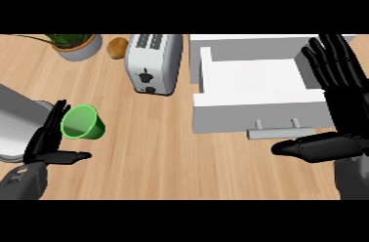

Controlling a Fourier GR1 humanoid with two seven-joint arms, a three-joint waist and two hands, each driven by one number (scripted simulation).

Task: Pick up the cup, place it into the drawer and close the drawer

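The left hand (45,138) stood open, fingers straight and thumb stuck out to its right, holding nothing. The green cup (81,122) stood upright on the wooden counter just to the right of its fingertips, though whether they touched I could not tell. The right hand (344,104) rested open at the view's right edge, fingers up, with the open white drawer (252,116) and its handle (281,132) just to its left, and the toaster (153,63) stood well beyond the cup from the left hand.

Green cup (83,122) upright on counter, white drawer (256,92) open
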